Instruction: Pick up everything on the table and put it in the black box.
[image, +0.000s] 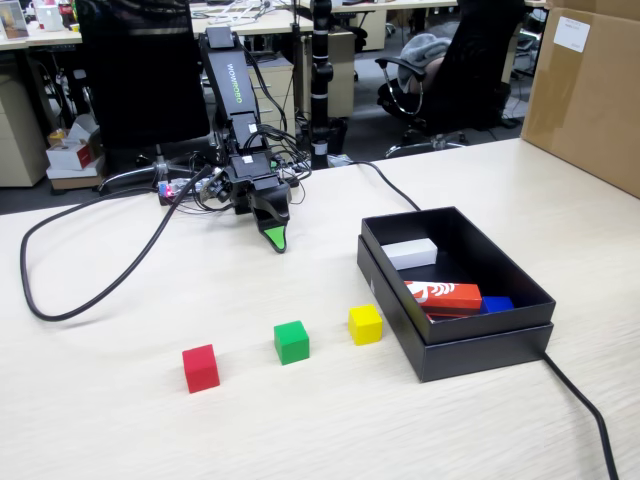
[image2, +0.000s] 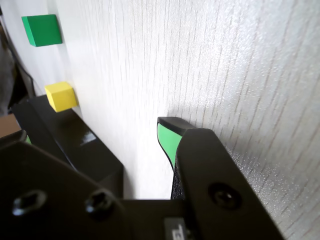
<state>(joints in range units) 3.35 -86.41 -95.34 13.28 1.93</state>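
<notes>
Three cubes stand in a row on the pale wood table (image: 120, 430) near its front: red (image: 200, 367), green (image: 291, 341) and yellow (image: 365, 323). The yellow one lies closest to the black box (image: 480, 350), just off its left wall. My gripper (image: 274, 238) hangs tip-down on the tabletop at the arm's base, well behind the cubes, open and holding nothing. The wrist view shows my gripper (image2: 97, 132) with a green-padded fingertip (image2: 167, 142) over bare table. The green cube (image2: 42, 30), the yellow cube (image2: 61, 96) and a corner of the black box (image2: 75, 140) appear there too.
Inside the box lie a white block (image: 412, 253), a red-and-white printed block (image: 445, 294) and a blue piece (image: 497, 303). A brown carton (image: 590, 90) stands at the back right. Black cables loop at the left (image: 100, 290) and run past the box's front right corner (image: 585, 410).
</notes>
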